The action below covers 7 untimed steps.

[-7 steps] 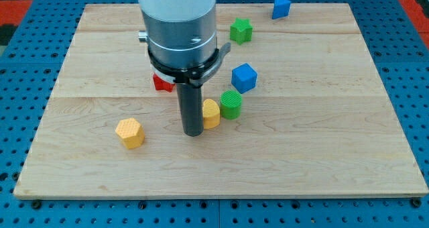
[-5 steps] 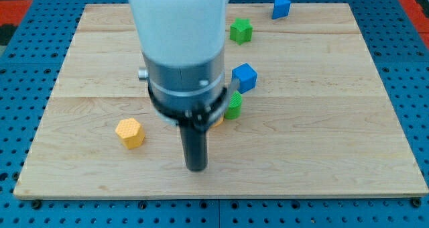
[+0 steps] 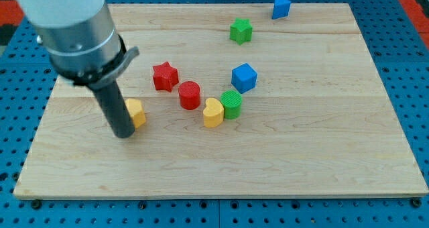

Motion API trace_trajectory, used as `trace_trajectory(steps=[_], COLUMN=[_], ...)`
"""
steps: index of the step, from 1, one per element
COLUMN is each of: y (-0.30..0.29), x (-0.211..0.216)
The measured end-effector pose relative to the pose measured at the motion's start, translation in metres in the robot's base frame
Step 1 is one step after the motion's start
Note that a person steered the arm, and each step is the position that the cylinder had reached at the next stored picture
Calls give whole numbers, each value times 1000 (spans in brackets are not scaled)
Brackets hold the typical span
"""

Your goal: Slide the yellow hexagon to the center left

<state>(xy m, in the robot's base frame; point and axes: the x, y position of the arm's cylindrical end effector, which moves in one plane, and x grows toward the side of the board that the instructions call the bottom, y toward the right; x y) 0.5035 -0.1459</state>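
You have eight blocks on the wooden board [image 3: 322, 154]: two yellow, two red, two green and two blue.

The yellow hexagon [image 3: 136, 112] sits in the left half of the board, about midway between the view's top and bottom. My tip [image 3: 124, 134] stands just at its left side, so close that the rod hides the block's left edge; you cannot tell from here whether the two actually touch. The rod is a plain dark bar with nothing to spread or pinch, and it holds nothing.

The second yellow piece is a yellow heart [image 3: 212, 112], near the middle of the board. A green cylinder [image 3: 232, 104] presses against the heart's right side. A red cylinder [image 3: 190, 95] stands just to the heart's upper left, apart from it by a small gap. A red star [image 3: 165, 76] lies up and left of that cylinder, close beside it.

A blue cube [image 3: 244, 78] sits just above the green cylinder, slightly to the right. Farther toward the view's top you see a green star [image 3: 240, 31], and a second blue block [image 3: 281, 7] rests near the top edge, well apart from the others; its shape is hard to make out.
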Motion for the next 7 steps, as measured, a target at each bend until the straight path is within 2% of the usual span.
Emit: trace_trajectory(steps=[2, 3, 4, 5, 6, 7], y=[52, 50, 5, -12, -9, -28], x=[47, -7, -51, -88, -48, -37])
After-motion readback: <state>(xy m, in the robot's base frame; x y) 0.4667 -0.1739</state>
